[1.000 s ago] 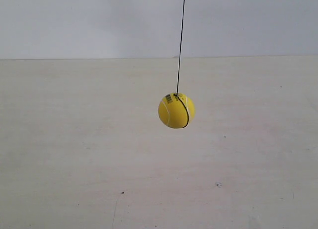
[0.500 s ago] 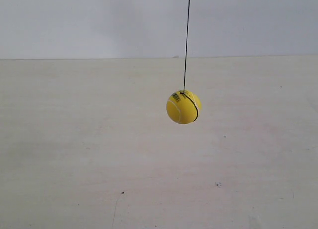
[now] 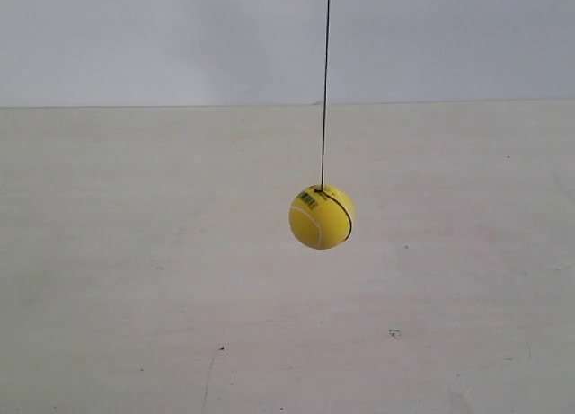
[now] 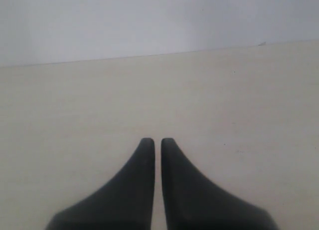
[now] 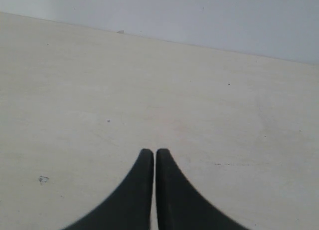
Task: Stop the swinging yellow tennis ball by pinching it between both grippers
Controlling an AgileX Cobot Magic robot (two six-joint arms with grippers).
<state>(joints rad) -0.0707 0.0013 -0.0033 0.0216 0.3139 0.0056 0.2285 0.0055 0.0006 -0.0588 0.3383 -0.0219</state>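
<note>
The yellow tennis ball (image 3: 321,216) hangs free on a thin dark string (image 3: 325,82) above the pale tabletop (image 3: 135,279), near the middle of the exterior view. Its barcode sticker faces up and to the left, and a dark line curves down its right side. Neither arm shows in the exterior view. My left gripper (image 4: 154,140) is shut with nothing between its black fingers, and only bare table lies ahead of it. My right gripper (image 5: 151,150) is likewise shut on nothing. The ball appears in neither wrist view.
A plain white wall (image 3: 180,37) rises behind the table's far edge. A few small dark specks (image 3: 393,333) mark the pale table surface.
The ball swung slightly to the right earlier, and has now swung slightly back left and sits a little lower in the exterior view.
</note>
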